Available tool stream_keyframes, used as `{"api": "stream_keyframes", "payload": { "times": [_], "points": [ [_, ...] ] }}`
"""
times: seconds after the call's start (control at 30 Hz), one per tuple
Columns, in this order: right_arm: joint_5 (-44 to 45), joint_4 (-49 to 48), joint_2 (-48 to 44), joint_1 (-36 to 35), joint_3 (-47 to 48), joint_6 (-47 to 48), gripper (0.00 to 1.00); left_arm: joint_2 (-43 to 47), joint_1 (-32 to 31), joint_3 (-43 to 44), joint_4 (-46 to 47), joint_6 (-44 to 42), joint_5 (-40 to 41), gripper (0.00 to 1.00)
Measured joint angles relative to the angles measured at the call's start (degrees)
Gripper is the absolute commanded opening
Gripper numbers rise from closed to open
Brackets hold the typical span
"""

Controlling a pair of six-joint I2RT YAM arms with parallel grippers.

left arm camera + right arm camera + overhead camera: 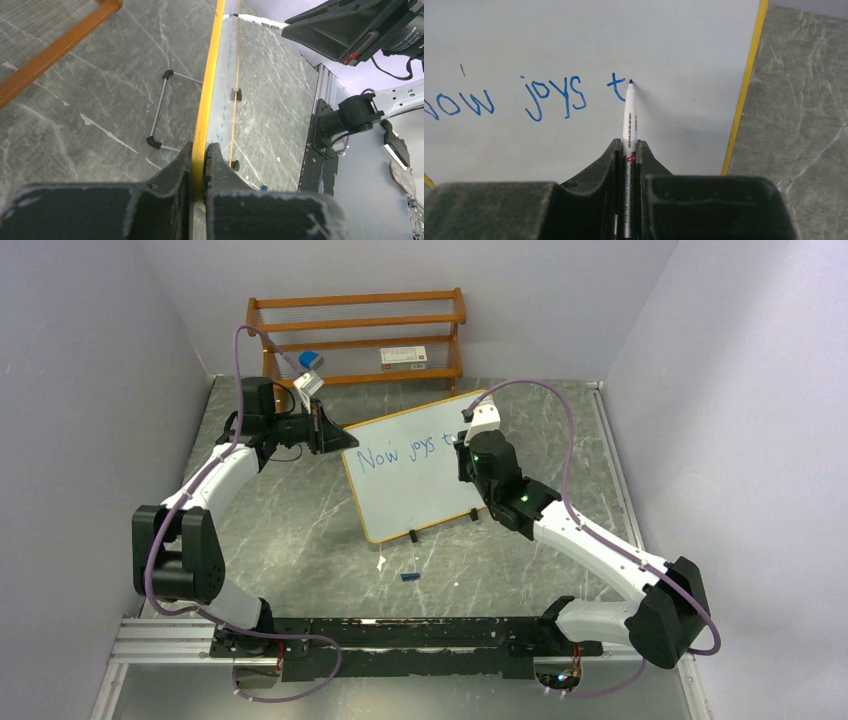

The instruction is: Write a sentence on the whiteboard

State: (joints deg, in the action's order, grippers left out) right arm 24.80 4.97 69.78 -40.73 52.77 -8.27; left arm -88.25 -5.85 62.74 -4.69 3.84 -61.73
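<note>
You are working in a robotics lab test cell: plain pale partition walls [90, 390] close in 3 sides of a grey marble-patterned tabletop [300, 530]. At its near edge an aluminium rail [160, 640] and a black mounting plate [400, 635] carry 2 white-and-black machines, the left arm [215, 475] and the right arm [590, 540], each trailed by a loose purple cable [236, 380]. What stands on the table looks like test props: a small wooden shelf rack [357, 335] against the back wall and the whiteboard [420, 490] propped on its black feet.
</note>
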Motion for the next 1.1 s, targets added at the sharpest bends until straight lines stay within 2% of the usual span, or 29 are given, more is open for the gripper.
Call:
{"api": "stream_keyframes", "payload": {
  "times": [1.1],
  "points": [
    [1.4, 3.4, -0.3, 0.1, 0.0, -0.5, 0.00, 0.0, 0.0, 0.1, -0.1, 0.0, 0.0, 0.05]
  ]
}}
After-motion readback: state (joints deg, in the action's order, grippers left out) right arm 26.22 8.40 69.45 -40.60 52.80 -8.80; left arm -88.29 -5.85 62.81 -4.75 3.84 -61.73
